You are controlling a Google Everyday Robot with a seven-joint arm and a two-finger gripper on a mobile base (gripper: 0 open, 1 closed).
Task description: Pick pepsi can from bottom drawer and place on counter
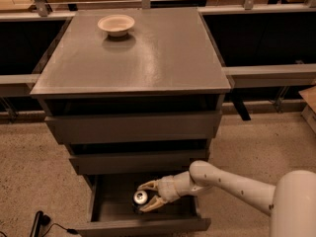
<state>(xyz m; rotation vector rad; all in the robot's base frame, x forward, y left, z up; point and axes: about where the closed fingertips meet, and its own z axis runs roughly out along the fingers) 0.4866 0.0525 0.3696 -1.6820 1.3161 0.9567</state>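
The pepsi can point(140, 197), dark with a shiny silver top, is held upright at the open bottom drawer point(143, 226), toward its front middle. My gripper point(148, 196) reaches into the drawer from the right. Its two beige fingers point(149, 185) are spread to either side of the can, one behind it and one in front. The can is off the drawer floor. The grey counter point(148, 58) tops the cabinet, well above the gripper.
A shallow beige bowl point(116, 23) sits at the counter's back left. The two upper drawers point(133, 127) are slightly open and overhang the bottom drawer. My white arm point(237, 184) crosses the floor at the right. A black cable point(39, 223) lies at the lower left.
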